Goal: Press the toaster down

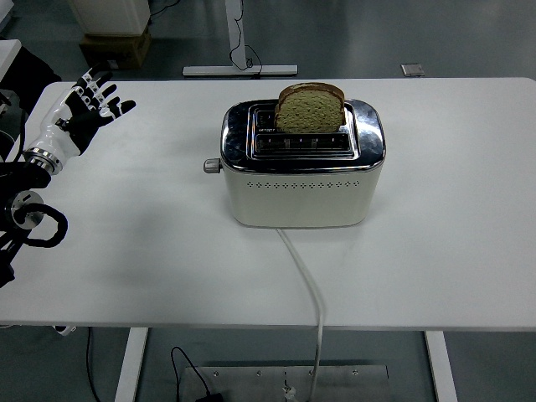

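Observation:
A cream toaster (301,177) with a chrome top stands in the middle of the white table (134,251). A slice of brown bread (311,108) sticks up out of its far slot. Its lever knob (213,166) juts from the left end, in the raised position. My left hand (90,105) hovers over the table's far left part, fingers spread and holding nothing, well to the left of the lever. The right arm does not show.
The toaster's white cord (307,285) runs from its front over the table's near edge. Beyond the table stand a metal stand base (241,69) and a cardboard box (117,46) on the floor.

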Tool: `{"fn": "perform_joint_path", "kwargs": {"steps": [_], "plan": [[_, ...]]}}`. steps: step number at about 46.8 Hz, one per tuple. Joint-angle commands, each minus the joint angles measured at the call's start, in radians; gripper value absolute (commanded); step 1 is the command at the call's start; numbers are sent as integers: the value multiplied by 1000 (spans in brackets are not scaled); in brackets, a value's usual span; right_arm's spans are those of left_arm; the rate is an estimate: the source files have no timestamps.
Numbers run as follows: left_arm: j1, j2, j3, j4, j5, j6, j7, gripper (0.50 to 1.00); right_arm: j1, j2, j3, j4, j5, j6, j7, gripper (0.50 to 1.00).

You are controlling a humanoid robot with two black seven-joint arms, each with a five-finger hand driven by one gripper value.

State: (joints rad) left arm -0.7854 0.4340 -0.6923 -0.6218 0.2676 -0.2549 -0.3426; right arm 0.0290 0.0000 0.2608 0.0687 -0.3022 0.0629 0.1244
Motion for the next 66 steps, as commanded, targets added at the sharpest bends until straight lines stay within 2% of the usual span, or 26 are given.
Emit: {"fn": "perform_joint_path", "kwargs": {"steps": [1,6,15,34,49,66], "plan": [[0,22,0,-3,10,-35,1,1000,0,0,0,0,0,0,0,998],[-2,54,0,-19,45,-81,1,1000,0,0,0,0,0,0,0,998],[-2,77,0,-99,232,-80,-3,1000,0,0,0,0,0,0,0,998],[17,114,17,-202,452,-84,-6,1000,0,0,0,-1,0,0,0,998],[69,193,28,-341,643,-84,-16,1000,0,0,0,0,0,0,0,998],[117,213,34,-408,801,-83,-16,1000,-1,0,0,0,0,0,0,998]]}}
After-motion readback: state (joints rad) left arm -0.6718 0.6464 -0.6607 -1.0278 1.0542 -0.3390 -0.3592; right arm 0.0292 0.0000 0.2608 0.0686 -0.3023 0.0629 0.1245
